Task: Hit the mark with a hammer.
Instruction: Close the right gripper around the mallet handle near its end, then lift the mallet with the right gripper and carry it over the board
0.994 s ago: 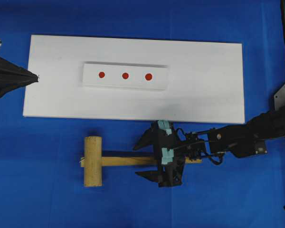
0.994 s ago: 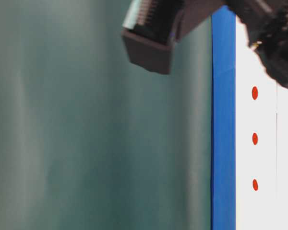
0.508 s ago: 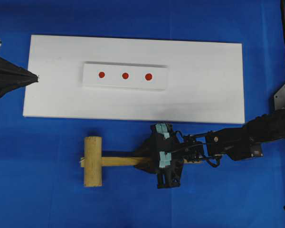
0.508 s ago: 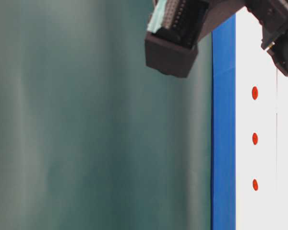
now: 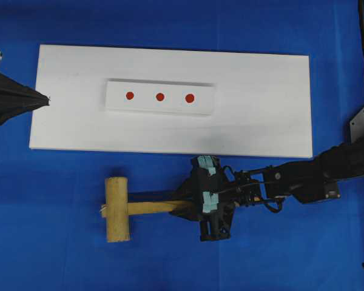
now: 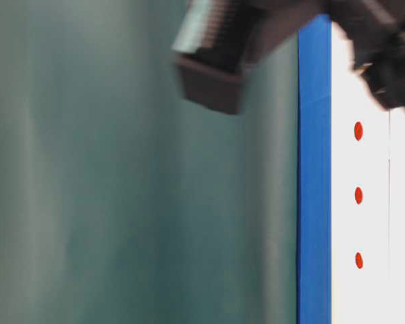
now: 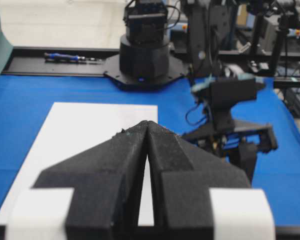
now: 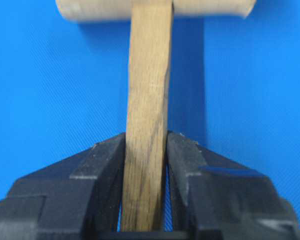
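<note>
With its jaws pinched on the flat handle, the right gripper (image 8: 145,165) holds the wooden mallet (image 5: 133,208) on the blue cloth (image 5: 60,254), just beside the white board (image 5: 261,91). The grasp looks done; lifting and striking a red mark (image 5: 160,96) remain. The left gripper (image 7: 147,125), jaws together, idles at the board's far end.

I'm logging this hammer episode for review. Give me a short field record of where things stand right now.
hammer: wooden mallet lying on the blue cloth, below the white board
right gripper: shut on the hammer handle
left gripper: shut, holding nothing, at the board's left end
marks: three red dots in a row on a raised white strip
white board
strike: not yet made
</note>
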Available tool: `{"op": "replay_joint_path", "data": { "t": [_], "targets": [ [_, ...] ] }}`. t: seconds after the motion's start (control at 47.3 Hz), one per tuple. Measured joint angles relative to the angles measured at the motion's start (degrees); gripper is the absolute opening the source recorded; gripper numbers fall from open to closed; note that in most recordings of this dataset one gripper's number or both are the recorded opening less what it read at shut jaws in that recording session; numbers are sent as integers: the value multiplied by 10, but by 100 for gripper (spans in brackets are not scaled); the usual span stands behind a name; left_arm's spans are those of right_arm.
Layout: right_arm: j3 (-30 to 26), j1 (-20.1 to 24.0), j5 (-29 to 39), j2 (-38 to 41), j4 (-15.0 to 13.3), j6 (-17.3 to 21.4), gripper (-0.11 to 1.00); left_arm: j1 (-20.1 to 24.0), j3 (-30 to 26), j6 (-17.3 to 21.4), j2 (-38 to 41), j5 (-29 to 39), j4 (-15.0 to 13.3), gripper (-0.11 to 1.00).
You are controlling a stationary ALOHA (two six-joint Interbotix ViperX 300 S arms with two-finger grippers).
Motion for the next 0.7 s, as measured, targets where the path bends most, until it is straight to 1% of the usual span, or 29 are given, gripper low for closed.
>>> {"op": "replay_joint_path", "data": {
  "t": [0.169, 0.444, 0.571, 0.698],
  "targets": [
    [0, 0, 32, -53, 0, -1, 9, 0, 0, -2, 0, 0, -1, 0],
    [0, -17, 100, -151, -1, -3, 9, 0, 0, -2, -5, 1, 0, 0],
    [0, -19, 107, -184, -6, -4, 9, 0, 0, -1, -10, 1, -1, 0],
    [0, -23, 109, -188, -8, -4, 9, 0, -1, -2, -11, 1, -1, 0]
  ]
}}
